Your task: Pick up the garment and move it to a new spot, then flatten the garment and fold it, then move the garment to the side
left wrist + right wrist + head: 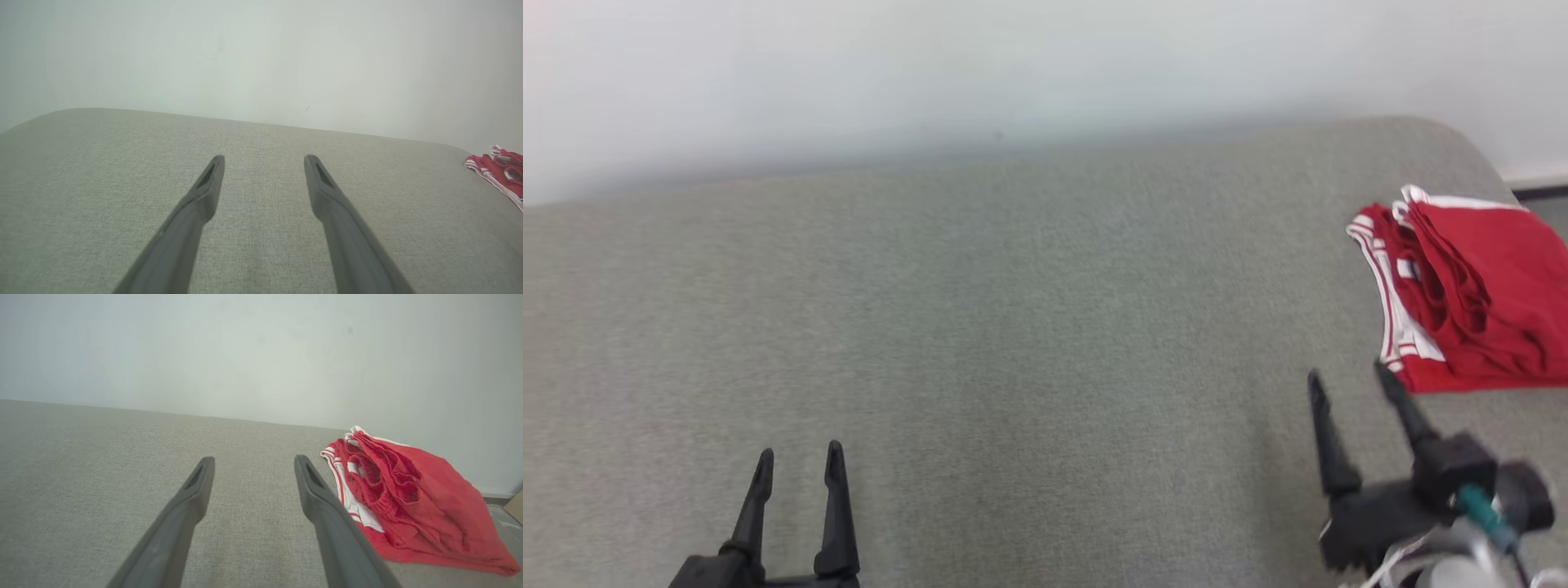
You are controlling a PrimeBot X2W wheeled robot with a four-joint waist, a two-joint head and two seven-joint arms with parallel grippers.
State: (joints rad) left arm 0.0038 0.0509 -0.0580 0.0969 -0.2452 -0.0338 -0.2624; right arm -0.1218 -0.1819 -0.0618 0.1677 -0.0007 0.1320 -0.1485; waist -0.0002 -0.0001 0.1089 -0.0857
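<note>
Surveying from the left: my left gripper [800, 451] hangs low at the near left over the grey woven-fabric padded surface [1013, 327]. Its two long dark fingers are spread apart with nothing between them, and it is well apart from the garment. The middle run of the surface is plain grey weave, backed by a pale blank wall [1013, 65].

Further right, my right gripper [1347, 374] is likewise spread wide and empty, tips pointing toward the far edge. Its outer finger stands just beside the garment's near edge. I cannot tell whether it touches the cloth.

At the far right, the red knit garment with white striped trim [1470, 294] lies in a loose layered bundle near the rounded right corner of the surface, close to its edge.

Handling assessment: I judge the garment light, soft and limp. It should sag and spill open once lifted, and its layers may slide over one another. The open knit looks grippy rather than slippery, and nothing about it appears fragile.

Recommended hold: the near-left border, where the white striped band doubles up into a thicker hem. The pinch should go deep enough to take every layer. Catching only the top layer is the main risk, since the rest would trail or drop.
</note>
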